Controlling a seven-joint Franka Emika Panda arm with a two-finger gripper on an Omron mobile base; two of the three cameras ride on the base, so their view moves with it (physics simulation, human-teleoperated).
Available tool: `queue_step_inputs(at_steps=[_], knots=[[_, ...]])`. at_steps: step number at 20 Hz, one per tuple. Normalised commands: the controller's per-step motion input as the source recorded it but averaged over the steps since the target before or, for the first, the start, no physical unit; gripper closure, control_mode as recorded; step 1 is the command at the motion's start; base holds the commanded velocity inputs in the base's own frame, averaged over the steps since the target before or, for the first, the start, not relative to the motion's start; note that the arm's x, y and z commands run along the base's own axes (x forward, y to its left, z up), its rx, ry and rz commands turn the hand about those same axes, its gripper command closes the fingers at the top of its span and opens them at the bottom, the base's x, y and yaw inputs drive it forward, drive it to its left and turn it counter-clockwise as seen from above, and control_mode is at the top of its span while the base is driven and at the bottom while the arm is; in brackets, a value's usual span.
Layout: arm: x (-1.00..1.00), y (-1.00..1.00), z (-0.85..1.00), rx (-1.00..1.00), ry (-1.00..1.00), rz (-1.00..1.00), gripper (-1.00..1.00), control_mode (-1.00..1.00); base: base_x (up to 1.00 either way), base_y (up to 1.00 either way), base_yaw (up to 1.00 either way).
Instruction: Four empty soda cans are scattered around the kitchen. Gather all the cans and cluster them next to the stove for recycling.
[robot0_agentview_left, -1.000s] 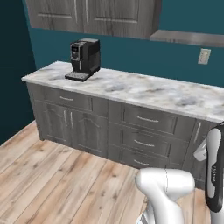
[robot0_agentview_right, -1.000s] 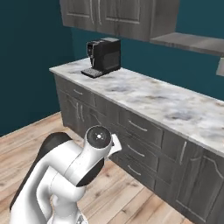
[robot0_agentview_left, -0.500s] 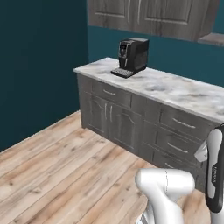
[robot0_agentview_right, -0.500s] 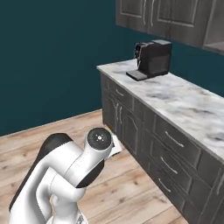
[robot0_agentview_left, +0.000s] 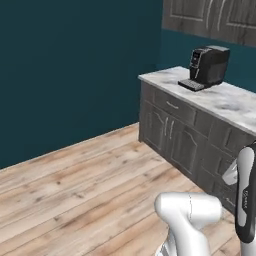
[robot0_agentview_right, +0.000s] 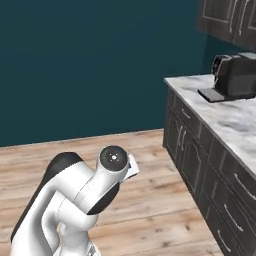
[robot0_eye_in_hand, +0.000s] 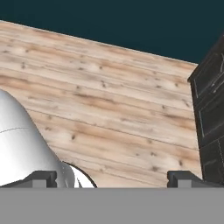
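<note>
Gripper (robot0_eye_in_hand: 112, 178) sits spread wide and empty, facing the wooden plank floor (robot0_eye_in_hand: 109, 113), probably tucked for driving. Black coffee machine (robot0_agentview_left: 209, 66) sits upper right on the grey marble surface (robot0_agentview_left: 227, 102); no cans around.

Marble countertop (robot0_agentview_left: 227, 102) at right of frame, over dark grey base cabinets (robot0_agentview_left: 172, 131). Black coffee machine (robot0_agentview_left: 207, 66) upright on countertop near its left end, upper right. Wood plank floor (robot0_agentview_left: 75, 190) across lower left.
</note>
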Motion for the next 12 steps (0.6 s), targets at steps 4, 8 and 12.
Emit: queue_step_inputs(at_steps=[4, 8, 12], knots=[[0.0, 0.0, 0.0, 0.0, 0.0, 0.0, -1.0, 1.0, -0.06, 0.0, 0.5], [0.0, 0.0, 0.0, 0.0, 0.0, 0.0, -1.0, 1.0, -0.06, 0.0, 0.5], [0.0, 0.0, 0.0, 0.0, 0.0, 0.0, -1.0, 1.0, -0.07, 0.0, 0.5]])
